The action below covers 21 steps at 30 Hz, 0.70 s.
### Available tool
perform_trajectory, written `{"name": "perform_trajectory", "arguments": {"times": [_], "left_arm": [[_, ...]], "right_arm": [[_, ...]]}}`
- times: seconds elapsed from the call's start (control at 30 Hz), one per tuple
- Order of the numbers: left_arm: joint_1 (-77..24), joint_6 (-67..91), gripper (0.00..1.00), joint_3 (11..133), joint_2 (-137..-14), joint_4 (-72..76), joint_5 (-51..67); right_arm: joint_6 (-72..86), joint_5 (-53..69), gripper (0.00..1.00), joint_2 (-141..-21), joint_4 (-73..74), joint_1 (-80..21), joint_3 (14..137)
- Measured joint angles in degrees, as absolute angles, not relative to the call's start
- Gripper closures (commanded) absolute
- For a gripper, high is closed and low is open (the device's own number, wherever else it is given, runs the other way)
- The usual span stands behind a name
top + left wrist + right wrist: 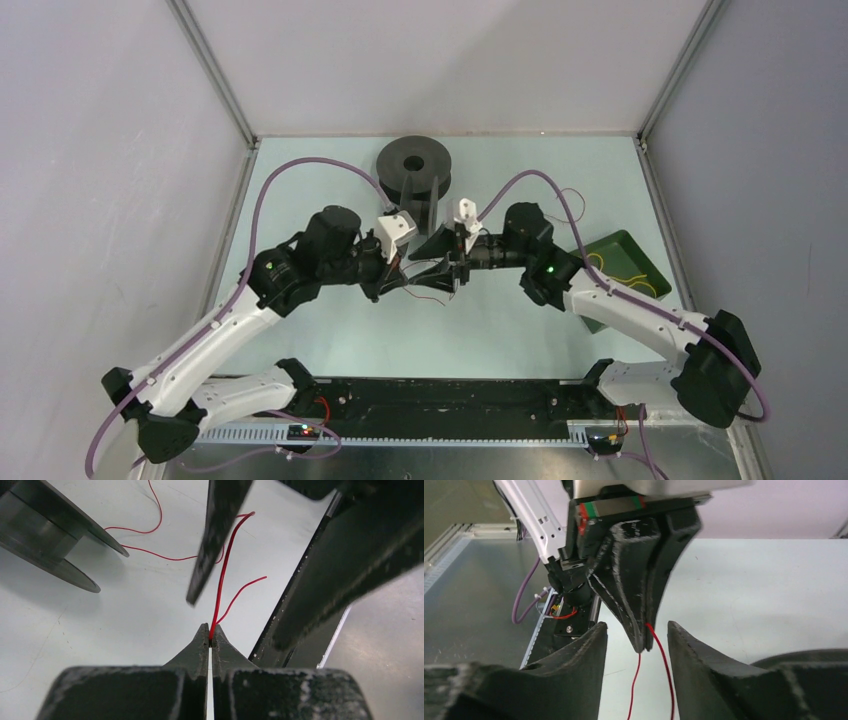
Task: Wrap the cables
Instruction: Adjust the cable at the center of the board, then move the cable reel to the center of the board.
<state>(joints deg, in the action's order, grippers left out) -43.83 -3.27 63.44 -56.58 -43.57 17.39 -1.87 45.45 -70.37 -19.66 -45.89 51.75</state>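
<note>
Left gripper [210, 631]: jaws pressed together, with the red cable [222, 575] pinched at their very tips.
Red cable at the left jaws: it runs straight out ahead of the tips. A short free end curls off beside it, and the rest lies in loose loops on the table [140, 615] further ahead.
Right gripper [636, 625]: jaws about half open and holding nothing.
Between the right jaws: the closed tips of the left gripper reach into the gap. Two strands of red cable hang down from them, apart from both right fingers [574, 670].
Right fingers seen from the left wrist: one blurred finger crosses just in front of the red cable, and the other stands off to the right of it.
Spools [415, 165]: two dark grey ones, just beyond both sets of jaws. One lies flat and the other stands on edge against it.
Spool contents: no cable can be seen wound on either.
Green tray [625, 250]: well off to the right gripper's outer side, beside the right arm.
Tray contents: the yellow cable [640, 281] lies loose inside.
Stray red strand [572, 205]: a thin loop on the table beyond the tray. I cannot tell whether it joins the pinched length.
</note>
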Motion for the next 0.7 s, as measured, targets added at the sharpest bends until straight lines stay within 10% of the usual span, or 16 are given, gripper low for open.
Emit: {"name": "perform_trajectory", "arguments": {"times": [0.23,0.57,0.7], "left_arm": [[-43.2,-3.6,1.00,63.4,-57.0,-44.4,19.1],[-40.0,-4.2,0.97,63.4,-56.0,-44.4,22.9],[-40.0,-4.6,0.76,63.4,-55.7,-44.2,23.2]], "right_arm": [[-4.3,43.0,1.00,-72.5,-19.1,-49.0,52.2],[-4.8,39.9,1.00,-72.3,-18.3,-49.3,52.2],[-4.6,39.9,1.00,-71.7,-17.8,-49.1,52.2]]}}
